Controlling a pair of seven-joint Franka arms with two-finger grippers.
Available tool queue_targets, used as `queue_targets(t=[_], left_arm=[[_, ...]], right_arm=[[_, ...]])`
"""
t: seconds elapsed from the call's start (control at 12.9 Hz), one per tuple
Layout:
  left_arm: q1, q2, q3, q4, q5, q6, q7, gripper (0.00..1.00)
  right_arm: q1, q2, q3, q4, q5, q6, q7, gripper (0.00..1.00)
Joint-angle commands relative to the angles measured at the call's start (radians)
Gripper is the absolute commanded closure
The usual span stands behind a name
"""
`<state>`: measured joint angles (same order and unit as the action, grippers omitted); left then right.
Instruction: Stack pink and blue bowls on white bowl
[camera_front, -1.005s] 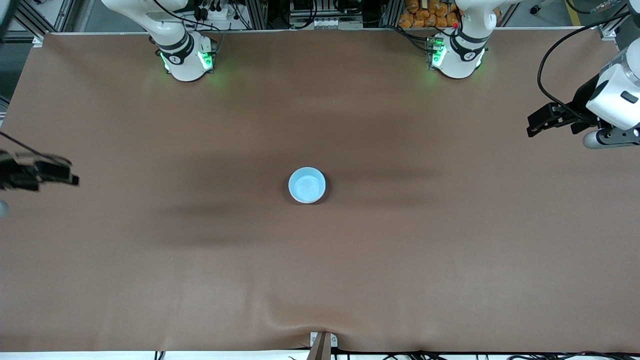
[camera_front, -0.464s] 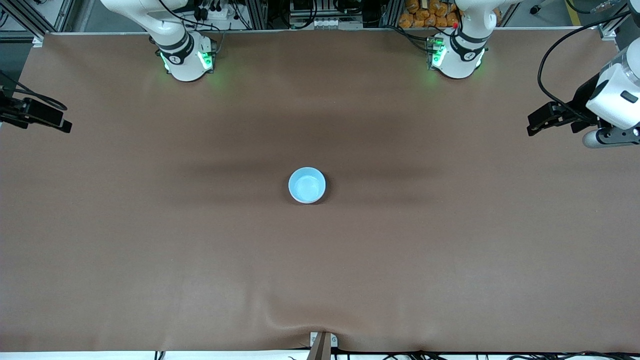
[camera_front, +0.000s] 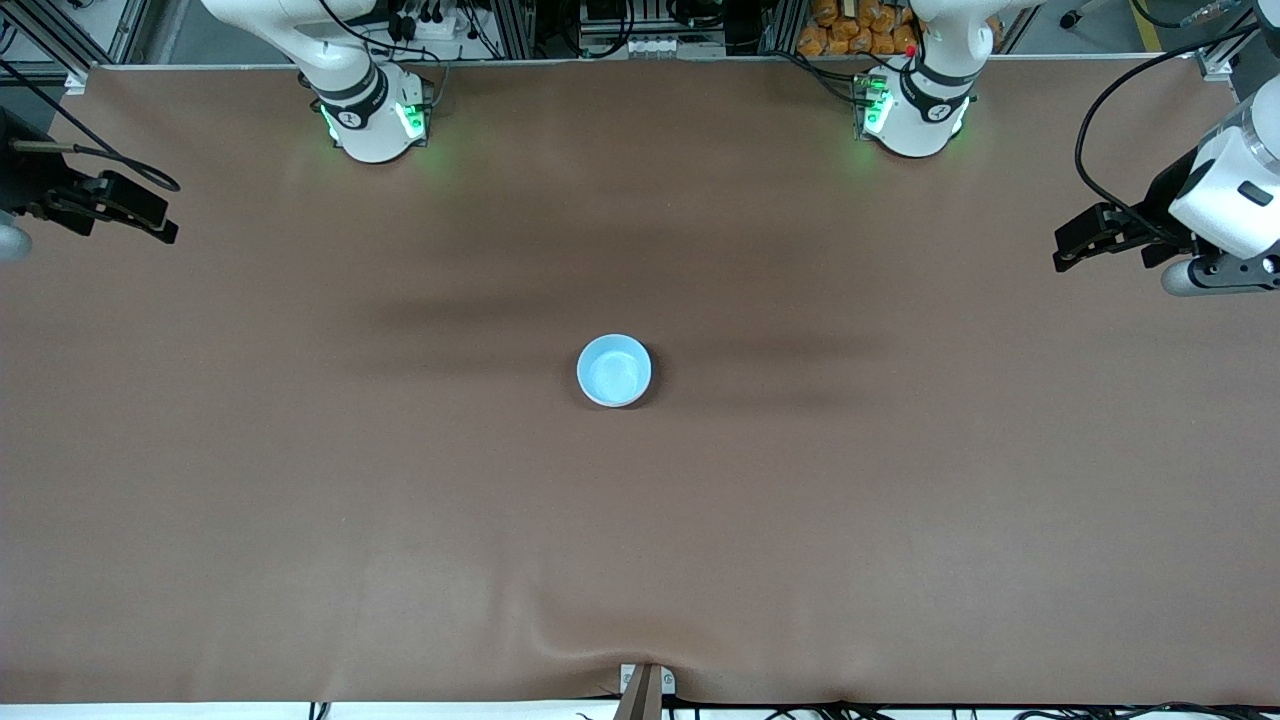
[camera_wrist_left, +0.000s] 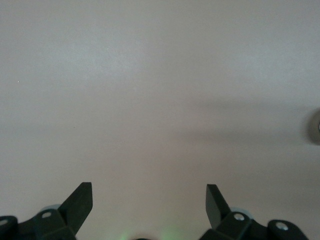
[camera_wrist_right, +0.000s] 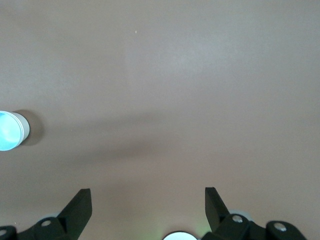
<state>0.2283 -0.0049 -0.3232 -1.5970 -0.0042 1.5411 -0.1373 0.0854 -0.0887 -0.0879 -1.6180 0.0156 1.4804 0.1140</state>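
One light blue bowl (camera_front: 614, 370) stands upright in the middle of the brown table, with nothing in it. It also shows in the right wrist view as the blue bowl (camera_wrist_right: 9, 131), with a pale whitish wall under its rim. No pink bowl shows in any view, and I cannot tell whether that pale wall belongs to a white bowl. My left gripper (camera_front: 1062, 252) hangs open and empty over the left arm's end of the table, jaws wide over bare cloth (camera_wrist_left: 149, 192). My right gripper (camera_front: 162, 226) is open and empty over the right arm's end (camera_wrist_right: 148, 195).
Both arm bases (camera_front: 375, 115) (camera_front: 915, 110) stand along the table edge farthest from the front camera. The brown table cover has a wrinkle (camera_front: 590, 645) near the front edge, by a small bracket (camera_front: 645, 685). Cables trail from both wrists.
The right gripper has swung away from the front camera along its end of the table, then come slightly inward. The left gripper and the bowl have stayed put.
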Motion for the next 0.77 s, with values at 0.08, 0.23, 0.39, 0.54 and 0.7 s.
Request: queue_targets(t=[0.08,0.23,0.39,0.54,0.7], left_arm=[[0.005,-0.021,-0.013,-0.026,0.035,0.043,0.024,0.00],[0.005,-0.026,-0.013,-0.040,0.035,0.068,0.024,0.00],[0.006,-0.020,-0.013,-0.029,0.033,0.068,0.036,0.00],[0.023,-0.015,0.004,-0.017,0.018,0.062,0.044,0.00],[0.013,-0.009,-0.003,0.011,0.030,0.039,0.038,0.00]], right_arm=[[-0.018,0.053,0.039,0.096,-0.058,-0.006,-0.002,0.00],[-0.018,0.081,0.039,0.144,-0.055,-0.014,-0.002,0.00],[-0.018,0.081,0.043,0.145,-0.051,-0.019,-0.002,0.00],[-0.016,0.083,0.046,0.145,-0.055,-0.025,-0.007,0.00],[-0.022,0.081,0.073,0.147,-0.060,-0.026,-0.016,0.00]])
